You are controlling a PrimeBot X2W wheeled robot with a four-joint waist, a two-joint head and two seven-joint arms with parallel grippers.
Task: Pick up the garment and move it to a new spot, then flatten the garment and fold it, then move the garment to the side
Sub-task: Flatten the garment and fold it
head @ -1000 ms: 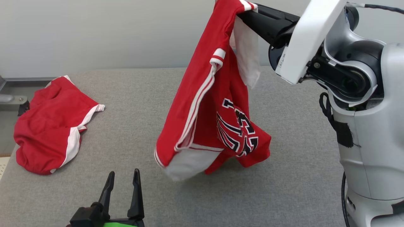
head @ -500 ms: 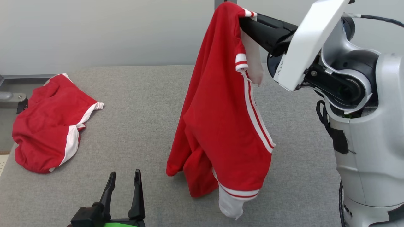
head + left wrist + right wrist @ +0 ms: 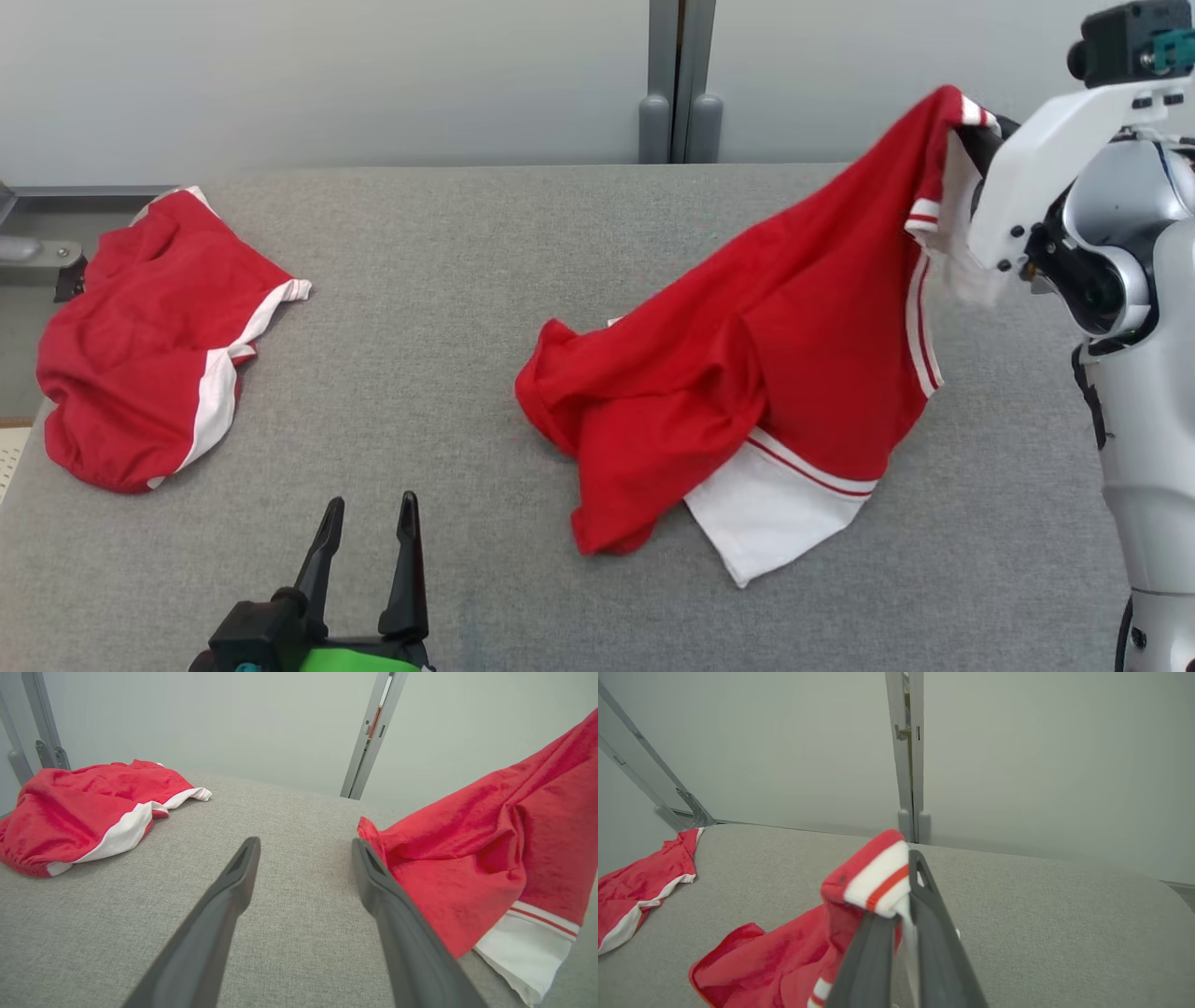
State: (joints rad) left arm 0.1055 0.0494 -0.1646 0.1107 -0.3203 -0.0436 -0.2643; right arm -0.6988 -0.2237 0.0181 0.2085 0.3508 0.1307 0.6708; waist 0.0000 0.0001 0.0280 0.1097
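Observation:
The garment (image 3: 747, 373) is red with white stripes and a white hem. My right gripper (image 3: 973, 135) holds its striped edge up at the right, shut on it, with the fingertips mostly covered by cloth. From there the garment slopes down to the left, and its lower half lies bunched on the grey table (image 3: 448, 308). The right wrist view shows the right gripper (image 3: 903, 884) pinching the striped cuff, with the garment (image 3: 775, 961) trailing below. My left gripper (image 3: 367, 532) is open at the near edge, left of the garment (image 3: 467, 858). Nothing lies between the fingers of the left gripper (image 3: 306, 844).
A second red and white garment (image 3: 140, 345) lies crumpled at the table's left edge, also seen as that garment (image 3: 84, 807) in the left wrist view. A grey post (image 3: 680, 84) stands against the wall behind the table. Bare cloth-covered tabletop lies between the two garments.
My right gripper has moved right and down with the garment. The garment no longer hangs free and spinning; its lower half now rests on the table. The left gripper has not moved.

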